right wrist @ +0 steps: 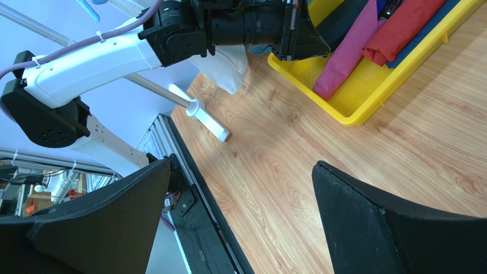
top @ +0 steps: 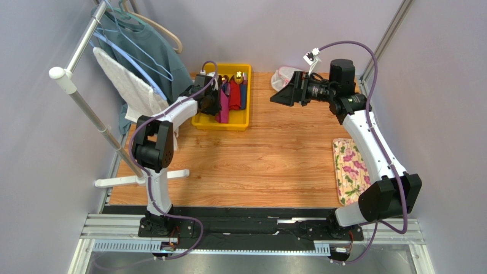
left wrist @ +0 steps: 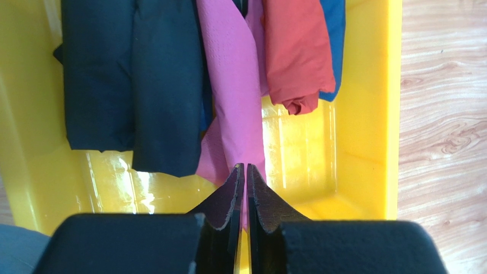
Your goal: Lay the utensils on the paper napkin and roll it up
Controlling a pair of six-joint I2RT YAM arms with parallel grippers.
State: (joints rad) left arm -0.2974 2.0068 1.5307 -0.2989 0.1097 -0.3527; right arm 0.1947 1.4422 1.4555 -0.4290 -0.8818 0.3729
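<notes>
Your wooden worktop (top: 268, 165) carried a yellow tray (top: 223, 123) at its far left. Inside the tray, the magenta paper napkin (left wrist: 234, 85) lay between dark and red cloths (left wrist: 137, 85). Your left gripper (left wrist: 246, 182) was shut above the napkin. Your right gripper (right wrist: 241, 165) hung wide apart over the wood. This looked like the napkin pick-up. Next you would need to lift it clear and spread it flat. I could pick out the utensils.
</notes>
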